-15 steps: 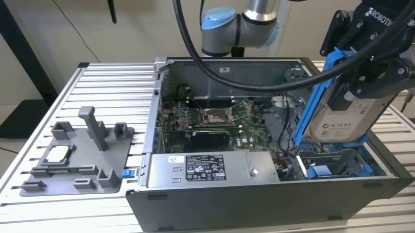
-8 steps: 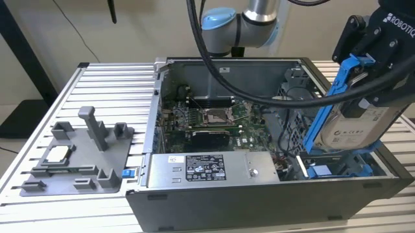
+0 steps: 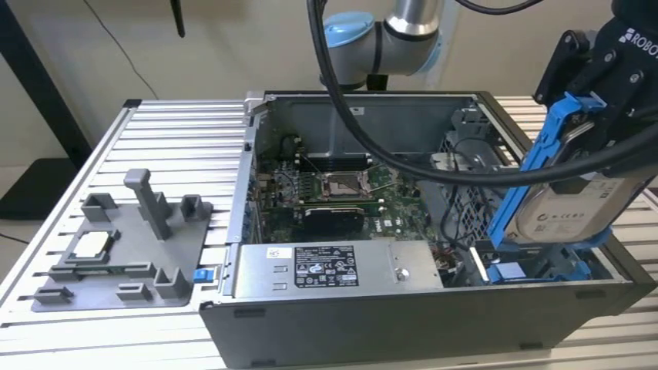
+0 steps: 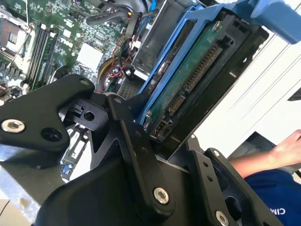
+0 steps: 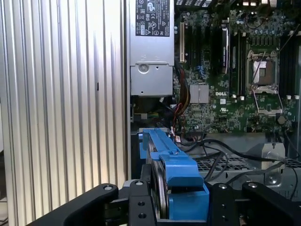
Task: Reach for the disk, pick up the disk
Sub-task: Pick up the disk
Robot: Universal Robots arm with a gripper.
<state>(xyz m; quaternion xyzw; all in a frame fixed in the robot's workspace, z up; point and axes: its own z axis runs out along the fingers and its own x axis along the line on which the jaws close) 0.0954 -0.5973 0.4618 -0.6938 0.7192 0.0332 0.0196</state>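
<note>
Slatted aluminium counter [image 3: 154,146] carries everything. On it, an open computer case [image 3: 411,331], side panel off, taking up the middle and the exterior view's right. Inside: green motherboard [image 3: 340,193] with an empty CPU socket, and a silver power supply [image 3: 319,270] along the near wall with a black-and-white printed label on top. Not reading that print off. Black cables [image 3: 381,146] hang from the arm across the case.

Grey plastic fixture tray [image 3: 123,254] sits at the exterior view's left of the case, a small square silver chip [image 3: 91,245] resting on it.

Disk [image 3: 560,208] is up out of the case, standing on edge and tilted, above the drive bay at the exterior view's right near corner. Blue frame wraps its edges; white label faces the exterior camera, text too small to make out. Second wrist view shows its underside: green circuit board and connector row.

Gripper [image 3: 591,108] is clamped on the disk's upper end, black fingers [image 5: 141,202] pressed to either side of the blue frame in the first wrist view. Jaws narrow, set to the drive's thickness.

A person's forearm [image 4: 263,157] and blue sleeve show in the second wrist view, past the disk.
</note>
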